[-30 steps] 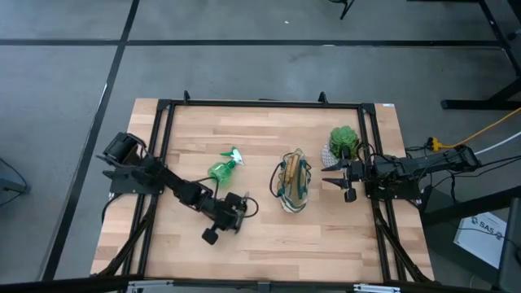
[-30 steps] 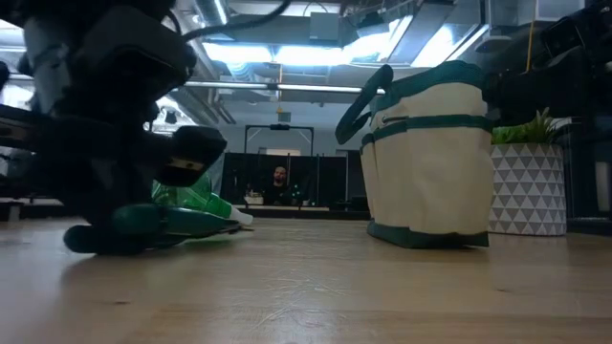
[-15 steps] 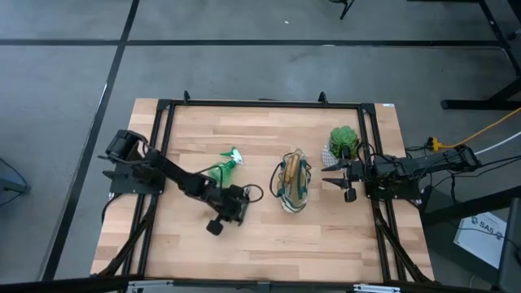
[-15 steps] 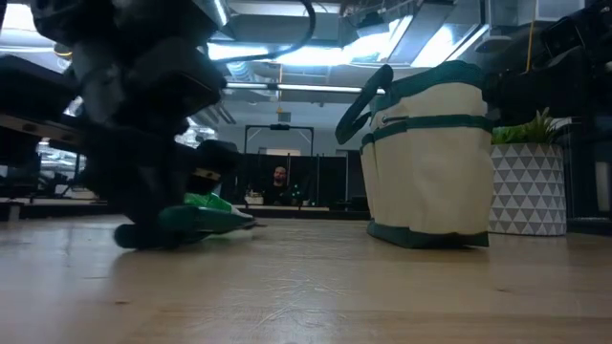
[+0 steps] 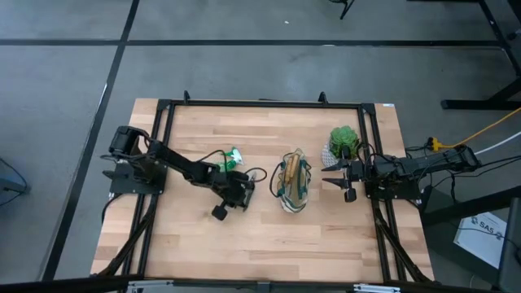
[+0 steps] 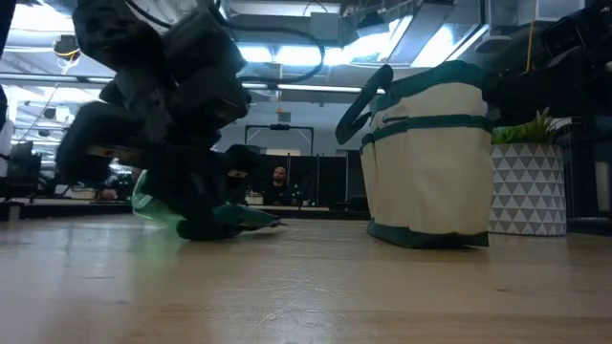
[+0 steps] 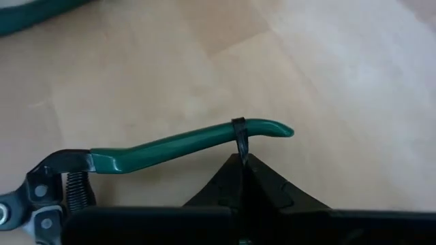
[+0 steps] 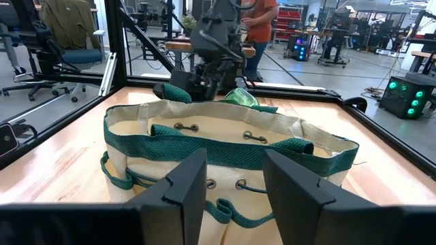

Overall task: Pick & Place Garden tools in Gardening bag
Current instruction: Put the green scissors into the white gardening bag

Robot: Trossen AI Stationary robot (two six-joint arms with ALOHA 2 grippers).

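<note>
Writing readable only on a white box (image 5: 480,233) on the floor at the far right of the high view, something like "SAS"; too small to confirm. Left gripper (image 5: 238,193) sits mid-table just left of the beige fabric tote with dark green trim (image 5: 293,185), jaws fully closed. The left wrist view shows what the high view can't: the closed fingers (image 7: 243,178) pinch a thin black loop around one green-coated handle of the pruning shears (image 7: 170,146), spring and pivot visible, wooden tabletop (image 7: 340,82) beneath. Green translucent spray bottle (image 5: 230,159) lies just beyond the left arm, mostly hidden from above; the low view shows it on its side behind the gripper. Right gripper (image 5: 339,178) waits right of the tote, fingers (image 8: 178,187) apart, empty. Green plant in a white patterned pot (image 6: 528,182) stands just right of the tote. The right wrist view alone shows a person in an orange top (image 8: 260,17) beyond the table.
</note>
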